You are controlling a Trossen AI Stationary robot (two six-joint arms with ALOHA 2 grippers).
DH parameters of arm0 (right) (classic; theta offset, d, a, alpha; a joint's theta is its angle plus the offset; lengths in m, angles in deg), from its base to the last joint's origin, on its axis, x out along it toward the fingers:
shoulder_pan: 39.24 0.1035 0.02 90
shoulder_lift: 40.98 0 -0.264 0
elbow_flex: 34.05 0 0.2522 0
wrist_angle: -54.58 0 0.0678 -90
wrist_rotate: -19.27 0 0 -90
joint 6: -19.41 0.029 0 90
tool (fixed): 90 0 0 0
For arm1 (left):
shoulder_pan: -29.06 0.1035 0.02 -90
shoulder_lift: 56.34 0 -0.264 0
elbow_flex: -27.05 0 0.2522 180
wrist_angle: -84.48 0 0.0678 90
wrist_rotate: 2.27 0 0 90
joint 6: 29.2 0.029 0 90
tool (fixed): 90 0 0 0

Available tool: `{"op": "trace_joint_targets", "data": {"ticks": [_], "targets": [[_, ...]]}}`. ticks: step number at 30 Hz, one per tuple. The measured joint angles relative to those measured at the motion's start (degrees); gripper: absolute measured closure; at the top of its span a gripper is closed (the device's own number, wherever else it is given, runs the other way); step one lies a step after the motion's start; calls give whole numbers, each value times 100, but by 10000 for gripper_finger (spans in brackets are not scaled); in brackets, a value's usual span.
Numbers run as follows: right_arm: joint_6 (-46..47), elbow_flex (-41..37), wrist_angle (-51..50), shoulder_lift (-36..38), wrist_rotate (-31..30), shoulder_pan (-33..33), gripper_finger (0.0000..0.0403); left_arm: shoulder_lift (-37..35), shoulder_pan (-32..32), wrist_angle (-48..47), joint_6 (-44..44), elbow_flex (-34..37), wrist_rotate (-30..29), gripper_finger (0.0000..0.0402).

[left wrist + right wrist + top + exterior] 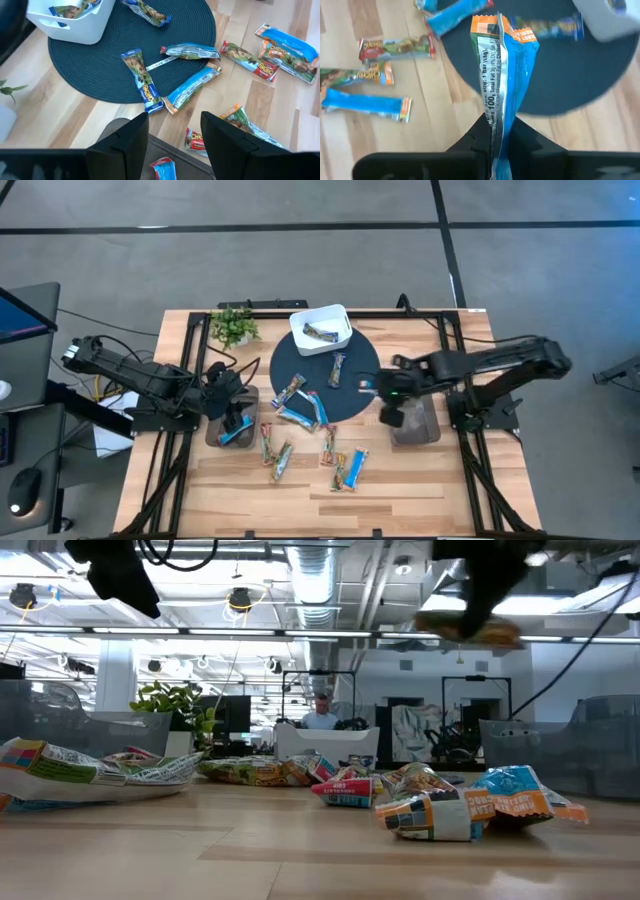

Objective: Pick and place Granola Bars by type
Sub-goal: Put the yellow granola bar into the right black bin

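Bars [300, 416] loose: about nine; right hand [498, 131] grips one.

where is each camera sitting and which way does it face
High view: above the table, looking straight down; both arms show, the right claw near the dark round mat.
Low view: at tabletop height, looking level across scattered bars into the room; arms hang in from above.
Left wrist view: on the left arm, looking past its open claw at the mat.
Right wrist view: on the right arm, its claw shut on a blue bar.
Shared: both wrist views show the mat and white box.
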Motion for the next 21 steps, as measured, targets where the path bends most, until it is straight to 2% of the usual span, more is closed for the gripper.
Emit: {"op": "trace_joint_targets", "data": {"ticks": [5,10,15,21], "targets": [[894,-957,59,943,-242,231,376,0,0,2,8,0,-189,228],[1712,-1743,176,1523,-374,446,370,0,0,71,9,0,-403,228],[2205,-2288,524,1747,-383,615,374,0,0,233,10,0,-434,228],[2671,-2553,533,1676,-373,686,369,0,0,263,-3,0,-470,228]]}}
